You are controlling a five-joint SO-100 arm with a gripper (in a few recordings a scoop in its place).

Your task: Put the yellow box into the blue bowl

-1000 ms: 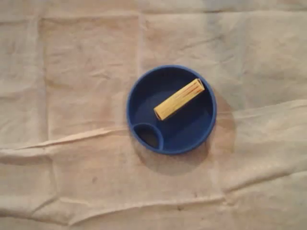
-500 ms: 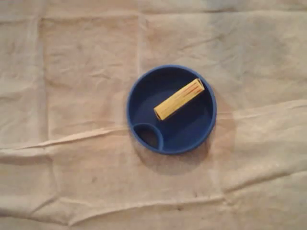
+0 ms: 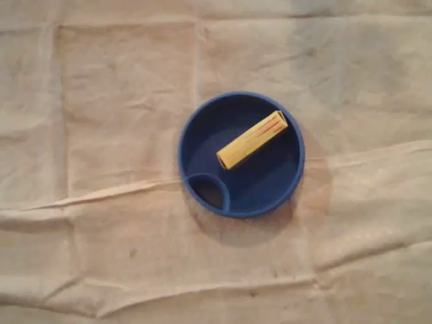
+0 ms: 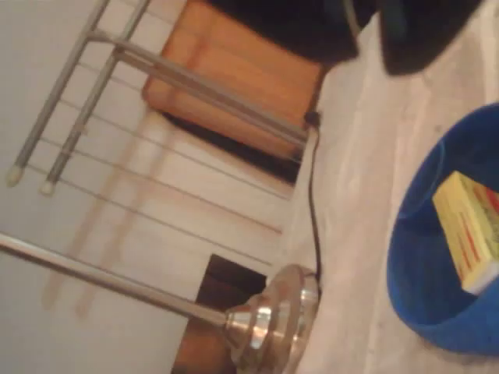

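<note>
The yellow box (image 3: 252,140) lies at a slant inside the blue bowl (image 3: 196,138) in the overhead view, its upper right end near the rim. The bowl has a small round compartment (image 3: 208,191) at its lower left, which holds nothing. At the right edge of the wrist view, the blue bowl (image 4: 425,312) appears with the yellow box (image 4: 468,230) resting in it. Dark blurred parts of my gripper (image 4: 374,31) sit at the top edge of the wrist view, away from the bowl; how its fingers stand is unclear.
A creased beige cloth (image 3: 101,135) covers the table all around the bowl. In the wrist view a metal lamp base (image 4: 273,327) and a black cable (image 4: 312,226) are near the table's edge, and a wooden piece of furniture (image 4: 234,70) stands past it.
</note>
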